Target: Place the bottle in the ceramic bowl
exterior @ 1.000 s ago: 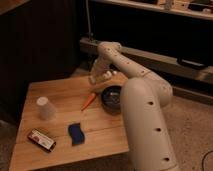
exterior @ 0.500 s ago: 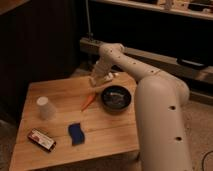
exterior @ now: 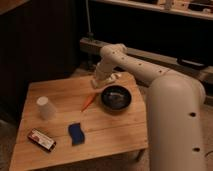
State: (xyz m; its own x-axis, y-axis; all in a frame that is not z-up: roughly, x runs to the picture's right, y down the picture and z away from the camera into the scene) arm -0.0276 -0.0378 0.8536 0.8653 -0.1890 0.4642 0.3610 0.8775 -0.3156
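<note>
Small pale bottle (exterior: 114,76): not to be seen lying on the wooden table (exterior: 115,132). White robot arm (exterior: 165,100): reaching over the table's far side; gripper fingers together. Dark glossy ceramic bowl (exterior: 116,97). White cup (exterior: 45,107). Red-and-white box (exterior: 41,139). Blue sponge (exterior: 76,133). Orange stick (exterior: 88,101), left of bowl.

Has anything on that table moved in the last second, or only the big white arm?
Mostly the arm: its bulky near section swung right and nearer the camera, uncovering the bowl. The end effector, shut, stays above the table's far edge, left of the bowl. Cup, carrot, sponge and box stayed put.
</note>
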